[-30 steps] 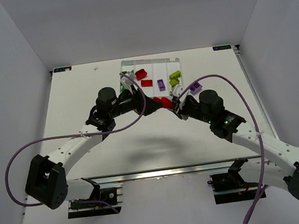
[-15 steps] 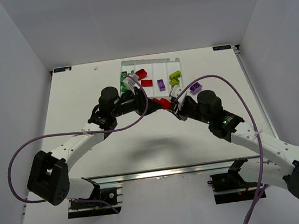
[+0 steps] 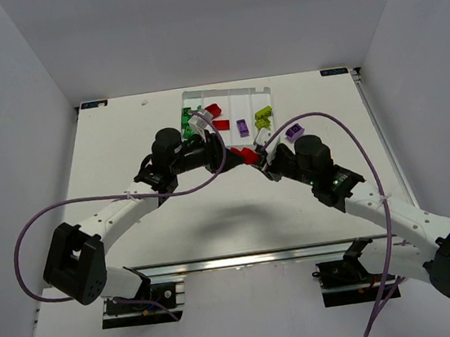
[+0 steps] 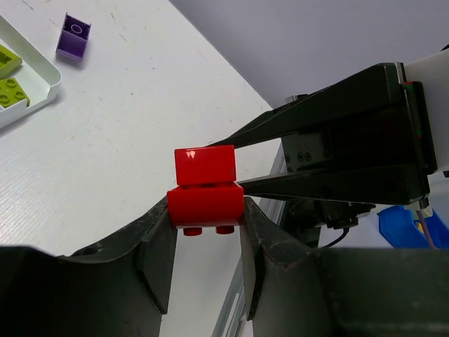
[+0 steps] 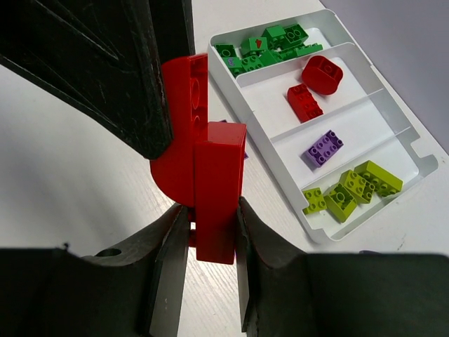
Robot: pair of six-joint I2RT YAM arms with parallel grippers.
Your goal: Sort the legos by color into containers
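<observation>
Mostly sorted, judging by the tray [image 5: 365, 123]: greens [image 5: 266, 42] fill the first slot, two reds [image 5: 305, 102] the next, one purple [image 5: 323, 147] the third, a few limes [image 5: 351, 186] the last. Left to do: a stuck-together red pair held in the air, and a loose purple lego [image 3: 293, 131] on the table [image 3: 124, 148], just off the tray's corner at about 4 o'clock. In the top view the tray sits at 12 o'clock on the table, and the two grippers meet just off its near edge at 6 o'clock. The left gripper [image 4: 205, 217] is part closed, its jaws clamped on the sides of the curved red lego [image 4: 205, 203], which sits well in between the pads. The right gripper [image 5: 210, 225] is also part closed, its jaws pinching the boxy red lego [image 5: 219, 189], whose lower end lies between the pads while the rest sticks out past the tips. The two reds are pressed face to face, and the grippers point at each other. The step in hand is probably pulling the pair apart; both then go in the red slot, then the purple.
</observation>
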